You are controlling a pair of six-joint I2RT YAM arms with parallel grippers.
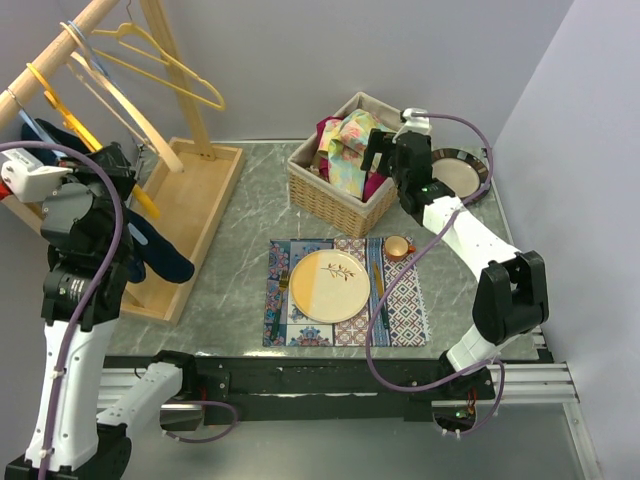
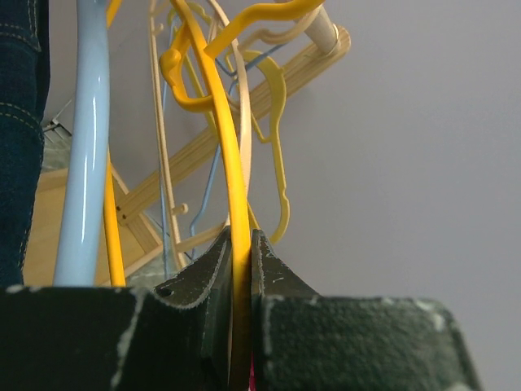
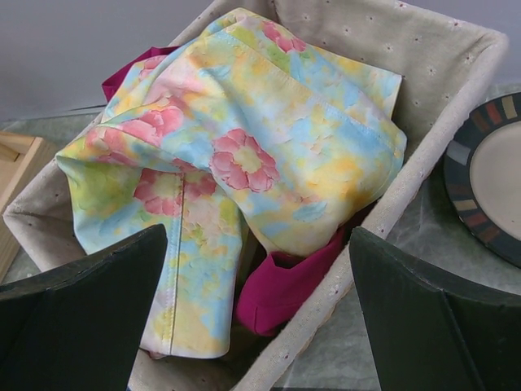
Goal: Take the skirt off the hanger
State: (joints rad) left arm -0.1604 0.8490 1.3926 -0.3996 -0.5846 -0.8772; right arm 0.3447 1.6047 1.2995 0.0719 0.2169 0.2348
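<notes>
Rail [image 1: 60, 48]: crowded hangers [image 2: 85, 163] | left claw [image 2: 242, 248] pinching yellow hanger [image 2: 234, 179] | denim skirt [image 1: 165, 262] beside

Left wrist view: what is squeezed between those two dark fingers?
A yellow hanger, clamped by the left end effector; the left wrist view shows it clearly.

Robot lab bench, dressed as a home corner. Left arm [image 1: 75, 330] and right arm [image 1: 465, 235] sit bolted to an aluminium rail [image 1: 540, 375] at the near edge of a marble-look tabletop [image 1: 250, 200]; cables [image 1: 375, 335] loop free. Plain bare panels [image 1: 350, 50] wall it in. Props are domestic: wooden garment rack [image 1: 190, 195] with plastic hangers [image 1: 170, 60], lined basket [image 1: 330, 198] of clothes [image 1: 350, 150], patterned placemat [image 1: 405, 300] with plate [image 1: 330, 285] and cup [image 1: 398, 246].
</notes>
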